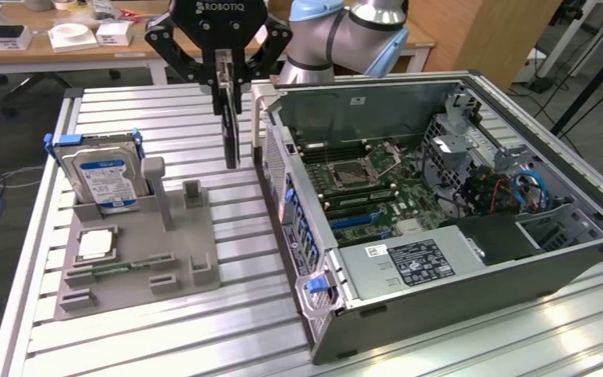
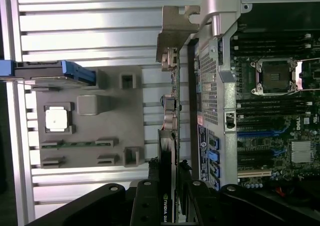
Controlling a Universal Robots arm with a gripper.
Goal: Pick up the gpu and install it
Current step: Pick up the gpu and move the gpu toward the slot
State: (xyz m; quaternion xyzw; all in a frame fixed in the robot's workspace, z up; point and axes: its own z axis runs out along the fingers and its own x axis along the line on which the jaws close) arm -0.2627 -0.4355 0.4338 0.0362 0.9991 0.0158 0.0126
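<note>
Table [image 1: 176, 338] of ribbed metal nearest. On it, toward the exterior view's right, open case [image 1: 438, 306] with board [image 1: 370, 184] bare; toward the exterior view's left, grey tray [image 1: 134, 302] with chip [image 1: 94, 245] lying flat and memory strip [image 1: 123, 269] standing on its long edge. Farther back on tray, hard drive [image 1: 100, 177] upright. Beyond that, over the gap between tray and case, gpu [image 1: 232, 129] hanging upright and edge-on, silvery bracket [image 2: 176, 30] at the end away from gripper [image 1: 228, 82]. Gripper fingers clamped on gpu's upper end. Behind, arm [image 1: 333, 35], then wooden desk [image 1: 29, 56].
</note>
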